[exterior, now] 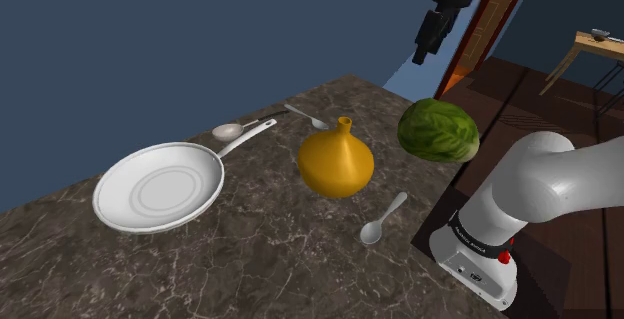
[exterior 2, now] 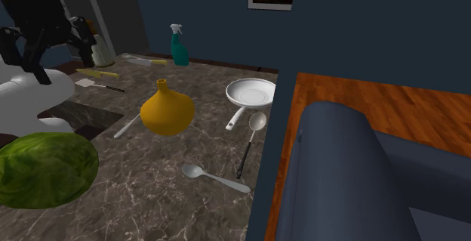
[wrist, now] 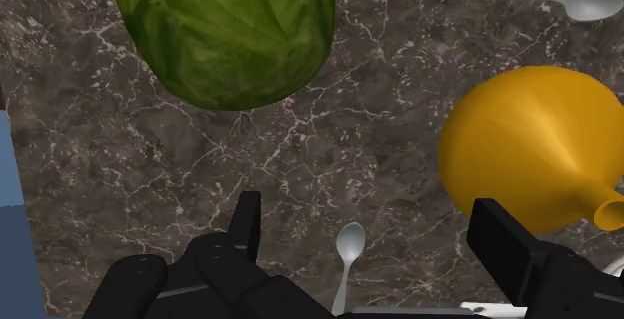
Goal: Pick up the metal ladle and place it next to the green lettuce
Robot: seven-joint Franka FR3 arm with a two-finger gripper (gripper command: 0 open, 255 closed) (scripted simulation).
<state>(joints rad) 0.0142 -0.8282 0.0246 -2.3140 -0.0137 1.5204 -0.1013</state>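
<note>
I could grab the wrong thing. A small spoon [wrist: 348, 245] lies right under my claw [wrist: 375, 242], and it looks a lot like the ladle [exterior: 228, 130]. The ladle lies well away, just beside the pan [exterior: 150, 192] handle, past the orange vase [exterior: 336, 162], which I might bump. My claw hangs high up, wide open, holding nothing.

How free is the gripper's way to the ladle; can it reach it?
Probably yes. The open gripper hangs high above the counter, and the ladle lies uncovered beside the pan, with the vase off to one side.
</note>
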